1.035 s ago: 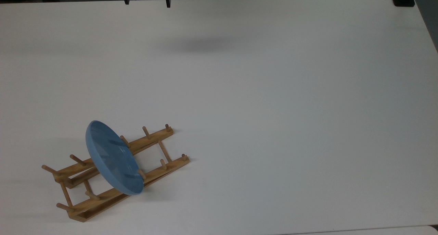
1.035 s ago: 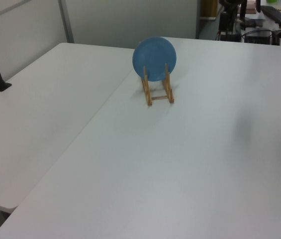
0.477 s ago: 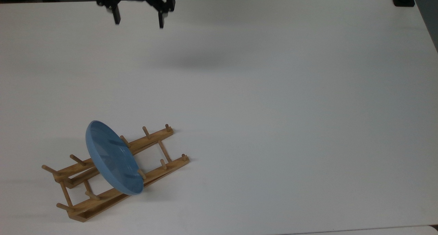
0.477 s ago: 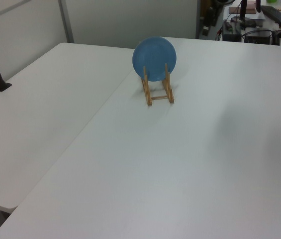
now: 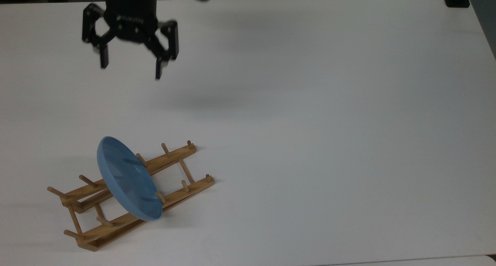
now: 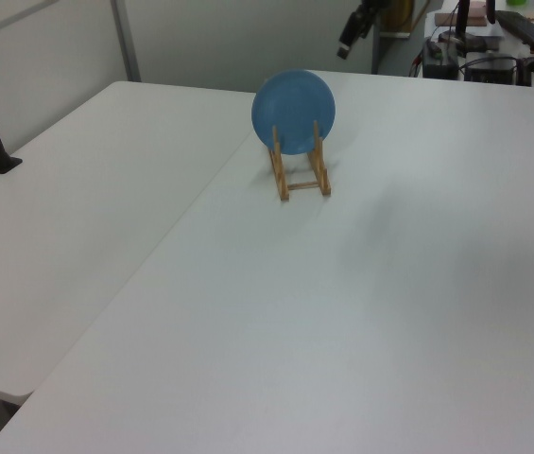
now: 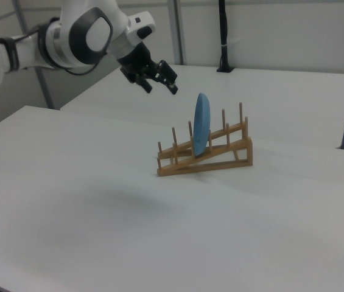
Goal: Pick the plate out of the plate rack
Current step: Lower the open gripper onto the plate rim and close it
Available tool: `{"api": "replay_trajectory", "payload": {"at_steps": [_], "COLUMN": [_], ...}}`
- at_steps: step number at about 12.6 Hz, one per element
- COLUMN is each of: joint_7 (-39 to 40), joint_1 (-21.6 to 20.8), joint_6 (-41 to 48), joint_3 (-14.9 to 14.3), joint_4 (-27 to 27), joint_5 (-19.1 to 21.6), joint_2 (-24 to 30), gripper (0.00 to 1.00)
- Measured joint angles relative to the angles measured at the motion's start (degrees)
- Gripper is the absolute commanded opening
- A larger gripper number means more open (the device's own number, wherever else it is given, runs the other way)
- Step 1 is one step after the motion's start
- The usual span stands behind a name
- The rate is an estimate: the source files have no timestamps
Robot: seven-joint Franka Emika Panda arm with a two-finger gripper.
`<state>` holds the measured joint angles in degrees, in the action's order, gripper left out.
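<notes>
The black two-finger claw [image 5: 130,68] hangs high above the white surface [image 5: 310,122] with its fingers spread wide and nothing between them, well apart from the round, shallow blue plate [image 5: 128,178]. That plate stands on edge between the upright pegs of the long, light-brown wooden plate rack [image 5: 128,198], near the top view's lower left. To do this approach well, I judge the claw should turn so its fingers straddle the plate's thin upper rim, which seems to lean slightly, then descend straight without knocking the pegs.
</notes>
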<state>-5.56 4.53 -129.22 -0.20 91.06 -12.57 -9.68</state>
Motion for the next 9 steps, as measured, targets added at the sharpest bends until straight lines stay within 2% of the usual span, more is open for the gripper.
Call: {"api": "replay_trajectory", "payload": {"at_steps": [1, 2, 4, 9], "joint_7": [-3.7, -6.8, -11.1, -16.3], "joint_1": [0.0, 0.0, 0.0, 0.6], "joint_6": [-3.4, -5.0, -7.8, -12.0], "joint_3": [0.0, 0.0, 0.0, -0.4], "joint_4": [-0.4, -0.6, -0.9, -1.5], "joint_5": [-3.8, -7.3, -12.9, -18.5], "joint_2": [-2.0, -3.6, -6.0, -9.5], "gripper": [0.72, 0.64, 0.56, 0.56]}}
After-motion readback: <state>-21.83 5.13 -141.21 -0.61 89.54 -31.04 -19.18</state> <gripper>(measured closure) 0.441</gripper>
